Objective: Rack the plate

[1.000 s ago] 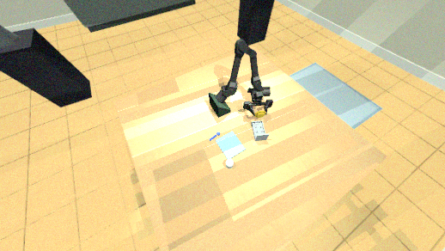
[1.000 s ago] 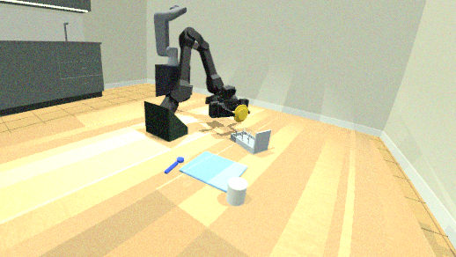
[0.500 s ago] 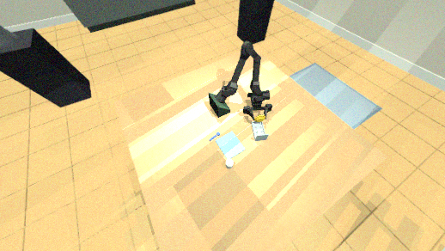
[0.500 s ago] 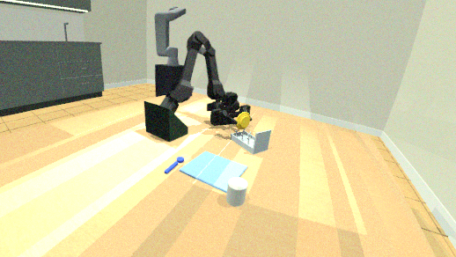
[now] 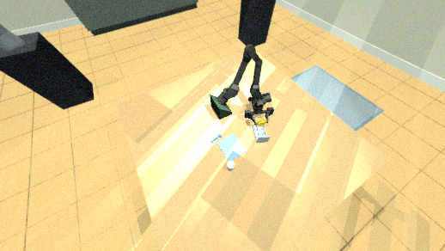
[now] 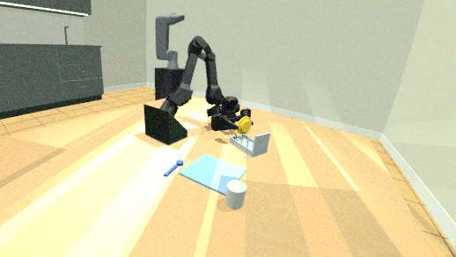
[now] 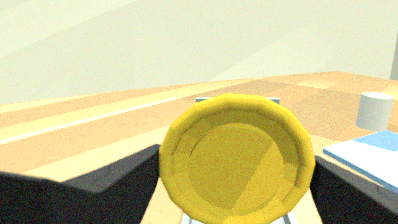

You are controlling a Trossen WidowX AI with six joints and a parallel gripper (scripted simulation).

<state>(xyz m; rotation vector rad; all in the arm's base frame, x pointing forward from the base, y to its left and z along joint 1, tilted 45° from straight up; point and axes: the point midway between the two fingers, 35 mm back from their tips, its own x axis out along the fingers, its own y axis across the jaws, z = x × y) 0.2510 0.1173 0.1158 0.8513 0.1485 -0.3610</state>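
Clamping the yellow plate (image 7: 235, 157) on edge between its fingers, the gripper (image 6: 234, 122) hangs just above the grey dish rack (image 6: 251, 143).

This place is looking like a home kitchen. A dark counter (image 6: 48, 75) with cabinet doors is standing along the far left wall, orange floor tiles (image 5: 51, 163) are covering the ground, and a white baseboard (image 6: 414, 176) is running under the plain grey walls (image 6: 308, 53).
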